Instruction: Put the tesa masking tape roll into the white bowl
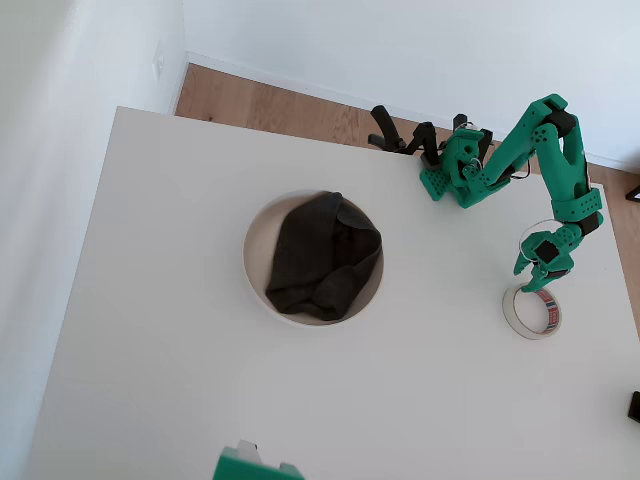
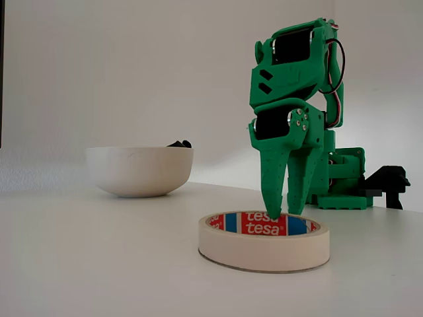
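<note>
The tesa masking tape roll (image 1: 532, 311) (image 2: 264, 241) lies flat on the white table at the right in the overhead view, its red-and-blue label showing inside the ring. My green gripper (image 1: 530, 278) (image 2: 283, 212) points straight down at the roll's far edge, its tips right at the rim. The fingers stand slightly apart with nothing gripped. The white bowl (image 1: 252, 235) (image 2: 140, 170) sits mid-table, well to the left of the roll, and a dark grey cloth (image 1: 322, 255) fills most of it.
The arm's green base (image 1: 455, 175) and black clamps (image 1: 400, 135) stand at the table's back edge. The table's right edge runs close beside the roll. Bare white tabletop lies between roll and bowl.
</note>
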